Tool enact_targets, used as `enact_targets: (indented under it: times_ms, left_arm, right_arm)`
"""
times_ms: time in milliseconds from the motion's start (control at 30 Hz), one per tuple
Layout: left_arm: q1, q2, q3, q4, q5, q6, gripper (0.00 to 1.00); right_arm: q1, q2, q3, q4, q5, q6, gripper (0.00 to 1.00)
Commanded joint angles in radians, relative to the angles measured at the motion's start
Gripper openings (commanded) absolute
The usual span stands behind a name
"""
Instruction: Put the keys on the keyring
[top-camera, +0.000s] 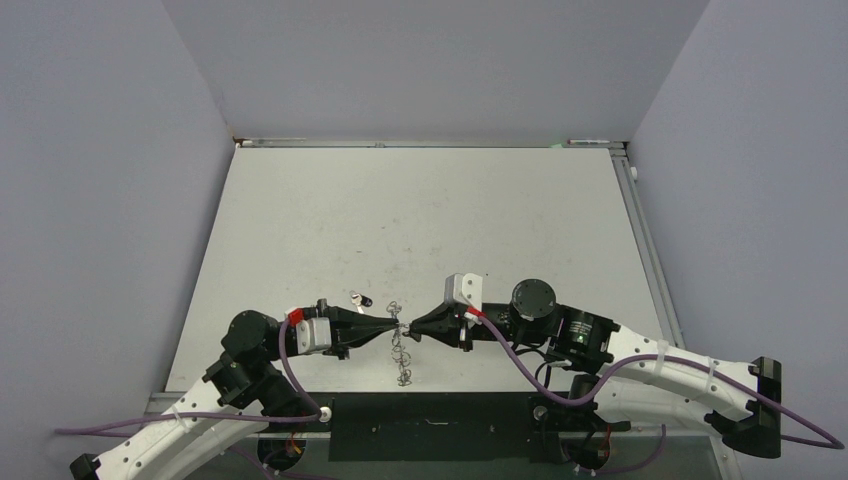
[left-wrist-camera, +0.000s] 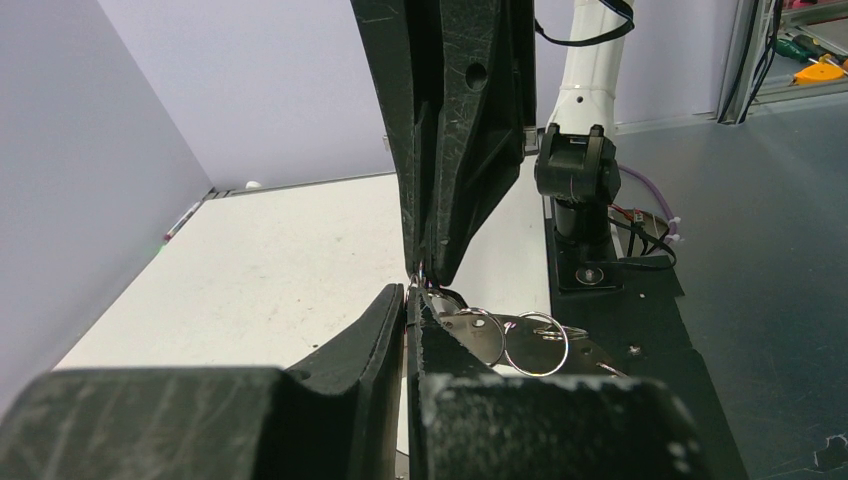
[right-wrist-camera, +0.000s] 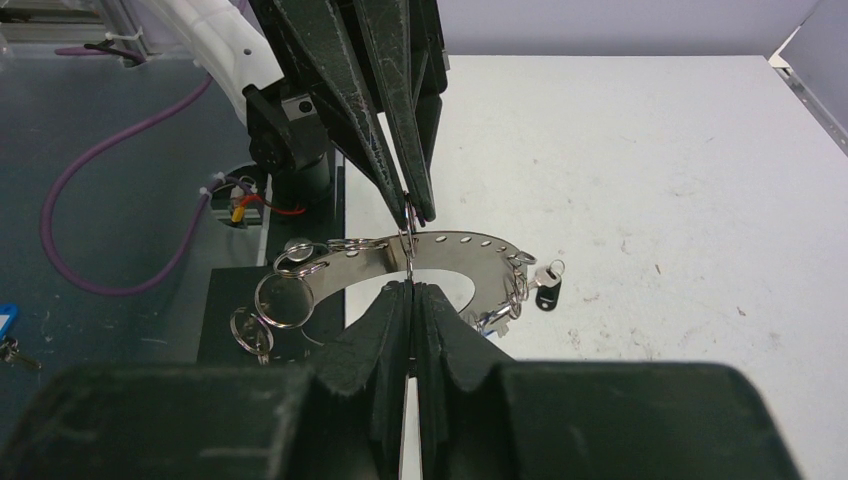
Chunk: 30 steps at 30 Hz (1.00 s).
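Your left claw (top-camera: 390, 327) and right claw (top-camera: 414, 328) are both closed tip to tip on one thin wire loop (right-wrist-camera: 408, 250) of the keyring (right-wrist-camera: 455, 252), which hangs well above the near part of the table (right-wrist-camera: 650, 150). Pull them apart unevenly and the loop could slip free or bend; a black key (right-wrist-camera: 548, 292) lies loose on the table below

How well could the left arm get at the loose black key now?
Probably not yet: the key lies well below the left gripper, nothing between, but that gripper is shut on the keyring.
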Motion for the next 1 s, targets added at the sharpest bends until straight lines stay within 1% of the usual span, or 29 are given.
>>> enact_targets:
  times_ms: [0,100,133,200,433,667,833,967]
  left_arm:
    - [0.007,-0.014,0.014,0.077,-0.012,-0.007,0.00]
    - [0.008,-0.016,0.013,0.078,-0.015,-0.009,0.00]
    - [0.008,-0.016,0.013,0.079,-0.015,-0.008,0.00]
    - [0.008,-0.016,0.013,0.080,-0.015,-0.010,0.00]
    - [0.010,-0.022,0.012,0.080,-0.015,-0.010,0.00]
    - [0.012,-0.025,0.012,0.082,-0.014,-0.011,0.00]
    - [0.012,-0.029,0.011,0.082,-0.015,-0.012,0.00]
    - [0.012,-0.033,0.010,0.082,-0.021,-0.012,0.00]
  right_arm:
    - [-0.009,0.036,0.037,0.055,-0.042,0.007,0.14]
    - [-0.009,0.040,0.050,0.041,-0.041,-0.001,0.33]
    - [-0.009,0.036,0.052,0.037,-0.037,-0.004,0.38]
    - [-0.009,0.025,0.058,0.036,-0.031,-0.008,0.43]
    - [-0.009,0.020,0.071,0.077,-0.019,-0.023,0.44]
    - [-0.009,0.042,0.054,0.156,-0.020,-0.001,0.40]
    - [-0.009,0.064,0.048,0.183,-0.031,0.006,0.35]
    - [-0.009,0.080,0.041,0.188,-0.035,0.010,0.34]
